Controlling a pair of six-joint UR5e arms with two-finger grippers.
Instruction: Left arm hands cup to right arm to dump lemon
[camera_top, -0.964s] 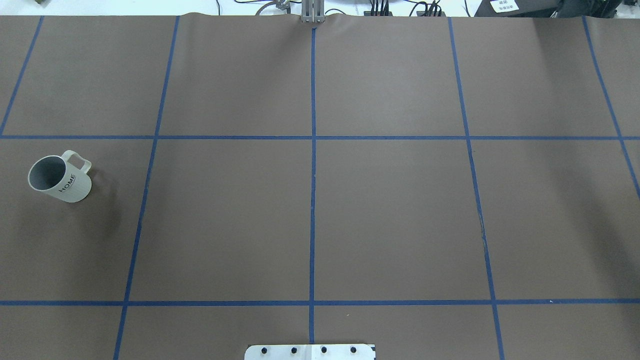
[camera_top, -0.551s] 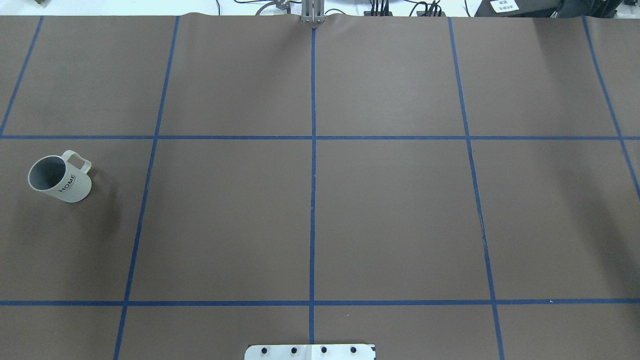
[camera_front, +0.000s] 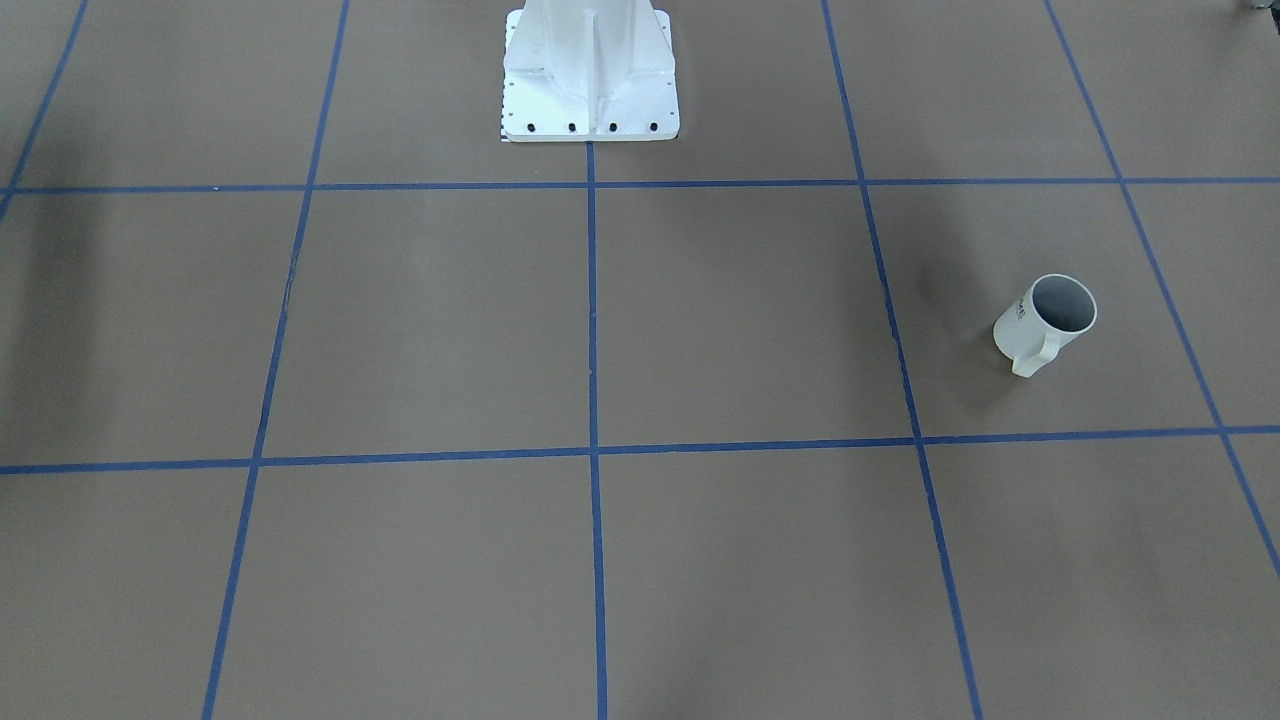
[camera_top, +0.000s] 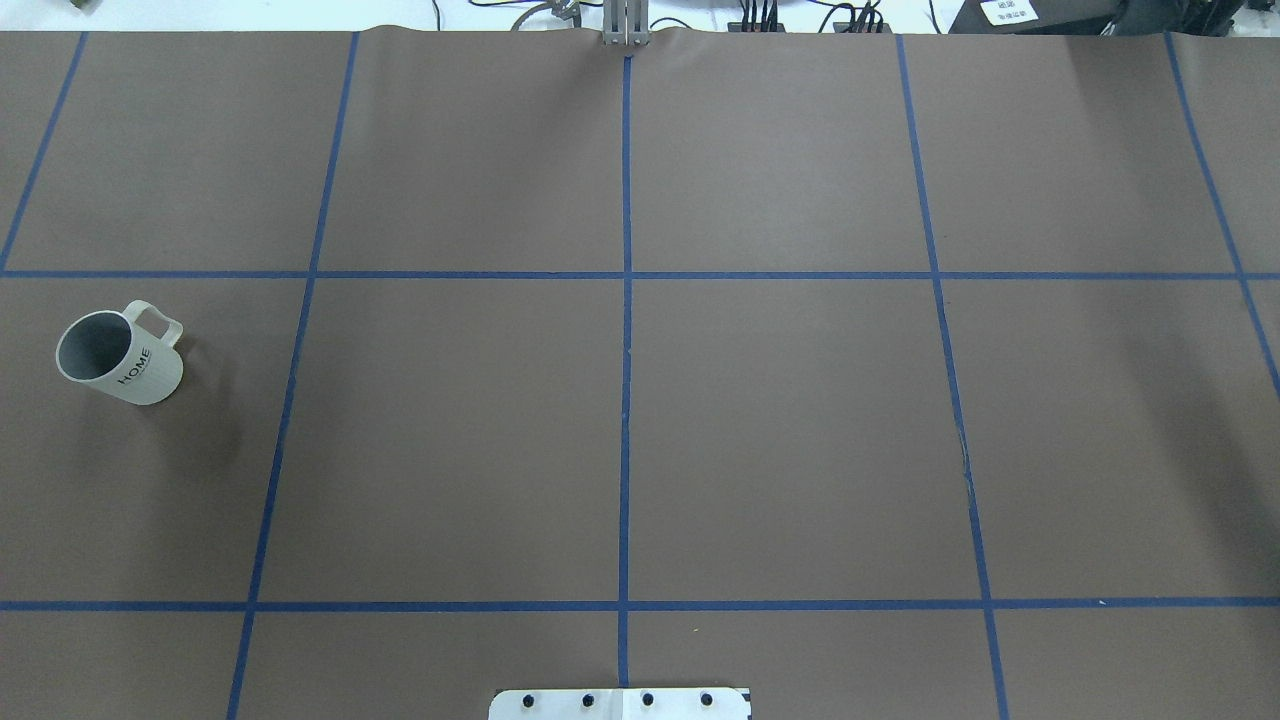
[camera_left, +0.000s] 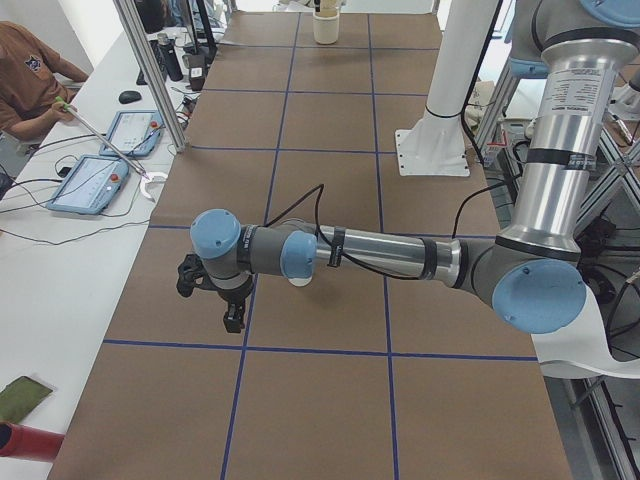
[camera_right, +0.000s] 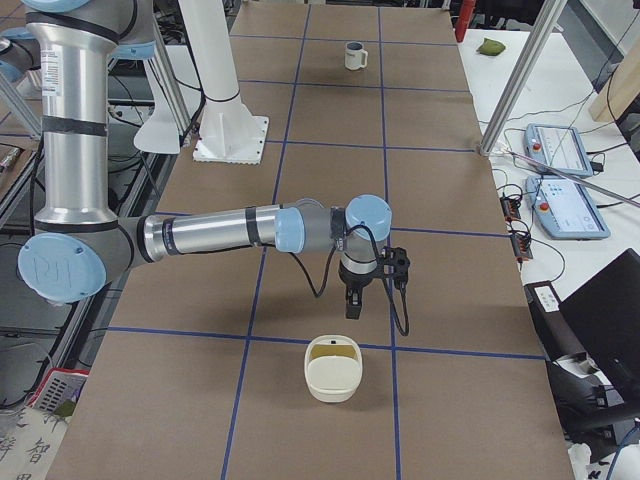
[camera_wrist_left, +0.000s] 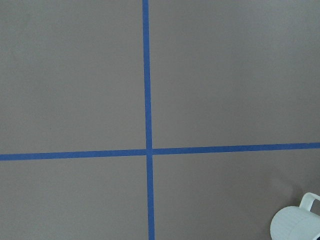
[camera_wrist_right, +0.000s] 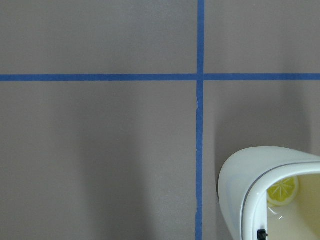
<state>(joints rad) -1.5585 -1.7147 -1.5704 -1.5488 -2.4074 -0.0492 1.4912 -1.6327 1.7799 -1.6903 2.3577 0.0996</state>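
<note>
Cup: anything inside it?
Only the grey inner wall of the cup shows, overhead and from the front; nothing is seen in it. Its wall hides part of the floor in both views, so something small and low could go unseen.

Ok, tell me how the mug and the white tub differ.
The mug is round with a handle and dark lettering; the tub is squarish, with neither in view. The mug's inside is grey; the tub's is yellowish, with a lemon-slice shape. Both are white and upright.
</note>
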